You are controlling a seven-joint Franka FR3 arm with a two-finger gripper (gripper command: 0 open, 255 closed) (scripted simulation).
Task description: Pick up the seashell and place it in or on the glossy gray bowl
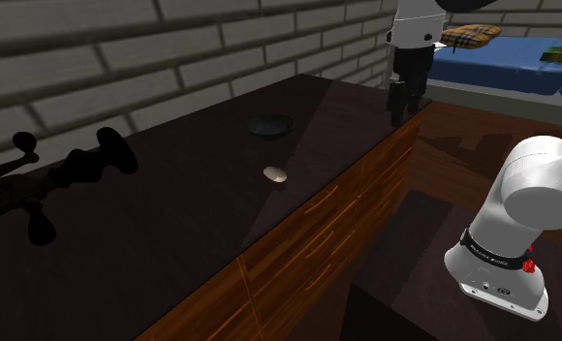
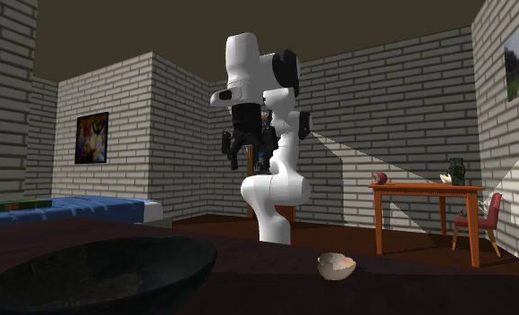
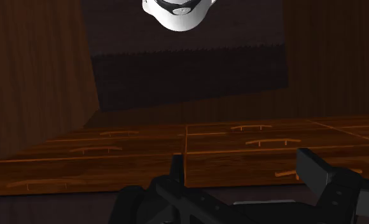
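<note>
With the gripper (image 1: 402,102) spread wide, empty and hanging well off from the dark bowl (image 1: 270,125), best to swing over the pale seashell (image 1: 275,174) lying on the dresser top (image 1: 172,223) near that bowl but apart from it, then descend straight and close gently across its narrow width.

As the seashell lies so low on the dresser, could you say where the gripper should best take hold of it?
Probably from straight above, the gripper closing across the narrow width of the seashell: a small oval lying low on the dresser top, apart from the bowl.
</note>
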